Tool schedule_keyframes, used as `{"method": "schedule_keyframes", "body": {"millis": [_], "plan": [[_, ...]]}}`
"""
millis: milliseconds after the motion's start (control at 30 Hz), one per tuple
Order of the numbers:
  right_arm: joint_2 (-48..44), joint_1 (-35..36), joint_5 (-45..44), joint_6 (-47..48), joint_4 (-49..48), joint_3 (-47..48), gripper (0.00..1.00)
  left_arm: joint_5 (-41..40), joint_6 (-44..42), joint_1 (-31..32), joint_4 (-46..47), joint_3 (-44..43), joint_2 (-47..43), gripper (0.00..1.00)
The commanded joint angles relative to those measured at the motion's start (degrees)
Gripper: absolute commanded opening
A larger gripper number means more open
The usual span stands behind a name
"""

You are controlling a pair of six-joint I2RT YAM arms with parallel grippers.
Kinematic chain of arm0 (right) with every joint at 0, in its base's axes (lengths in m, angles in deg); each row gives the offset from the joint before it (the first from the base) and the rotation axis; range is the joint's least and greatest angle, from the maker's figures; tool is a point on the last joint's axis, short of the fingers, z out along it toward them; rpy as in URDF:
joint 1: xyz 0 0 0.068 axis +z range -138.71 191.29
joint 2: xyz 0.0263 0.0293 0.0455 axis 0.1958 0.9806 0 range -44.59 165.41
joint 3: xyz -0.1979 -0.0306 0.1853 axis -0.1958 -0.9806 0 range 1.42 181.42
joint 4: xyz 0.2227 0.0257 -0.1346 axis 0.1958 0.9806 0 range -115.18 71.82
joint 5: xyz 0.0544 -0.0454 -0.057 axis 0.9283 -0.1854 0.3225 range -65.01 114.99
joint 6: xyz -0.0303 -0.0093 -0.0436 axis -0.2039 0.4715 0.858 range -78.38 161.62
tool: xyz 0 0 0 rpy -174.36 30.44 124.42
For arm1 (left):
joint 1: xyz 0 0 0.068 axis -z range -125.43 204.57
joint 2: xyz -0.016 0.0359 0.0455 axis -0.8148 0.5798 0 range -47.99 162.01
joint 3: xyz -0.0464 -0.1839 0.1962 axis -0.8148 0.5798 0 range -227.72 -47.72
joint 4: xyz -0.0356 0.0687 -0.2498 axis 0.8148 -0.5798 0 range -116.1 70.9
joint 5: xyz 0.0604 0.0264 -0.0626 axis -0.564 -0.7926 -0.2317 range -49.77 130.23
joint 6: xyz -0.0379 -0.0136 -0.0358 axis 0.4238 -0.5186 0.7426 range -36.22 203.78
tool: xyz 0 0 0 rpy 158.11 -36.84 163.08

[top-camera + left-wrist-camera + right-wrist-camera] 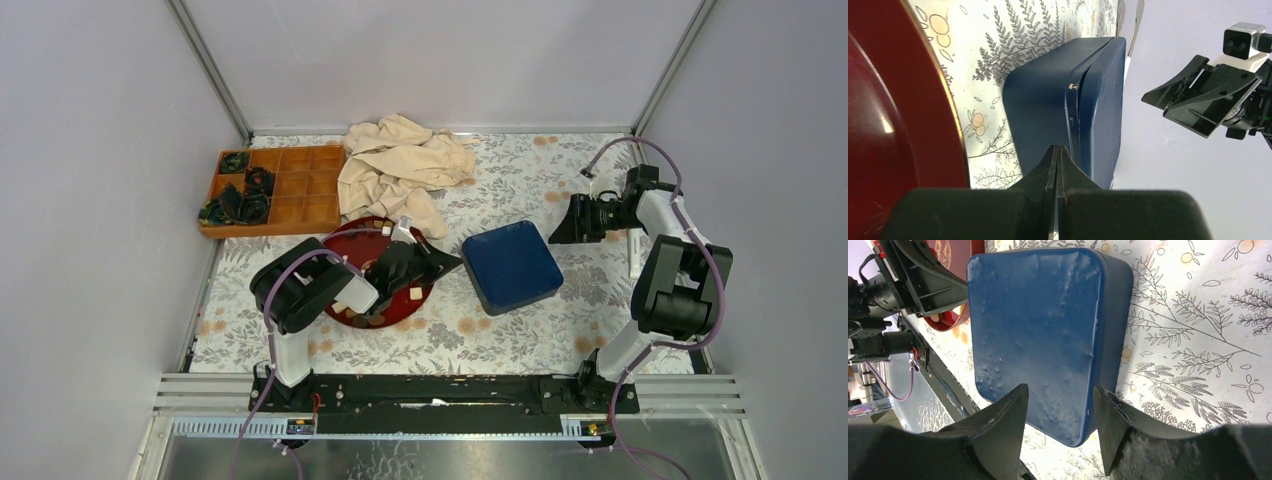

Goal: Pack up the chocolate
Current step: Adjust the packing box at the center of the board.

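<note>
A: State of left fingers (pixel 1044 172)?

B: Pressed together tip to tip, with nothing visible between. Poised low at the left side of the blue box, just past the rim of the red plate (pixel 360 225).

A: Location of the chocolate (pixel 413 293)?

B: Loose on that plate, below and around the left gripper's body, behind the fingers. Cream squares and brown pieces, scattered. Too small to show a long axis; treat as having none.

A: State of right fingers (pixel 1003 415)?

B: Spread and holding nothing. Aimed at the blue box (pixel 510 267) on the worktop (pixel 450 340), near its edge but not touching.

A: Nearer arm for a pick?

B: Left. Chocolate just behind the left fingers and well apart from the right fingers, with the blue box between the two.

A: Requirements for the next move?

B: Probably these: open the blue box first, then spread the left fingers, move back over the plate and lower onto one piece. Approach from any side, given no long axis. Box lid: seemingly seated, judging by the seam in the left wrist view. Removal likely a job for the right fingers, being already spread.
</note>
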Motion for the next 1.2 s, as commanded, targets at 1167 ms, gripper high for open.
{"method": "schedule_keyframes", "body": {"millis": [1167], "plan": [[6.02, 6.82, 0.28, -0.28, -0.92, -1.38, 0.60, 6.63, -1.84, -0.19, -1.58, -8.49, 4.78, 0.00]]}}
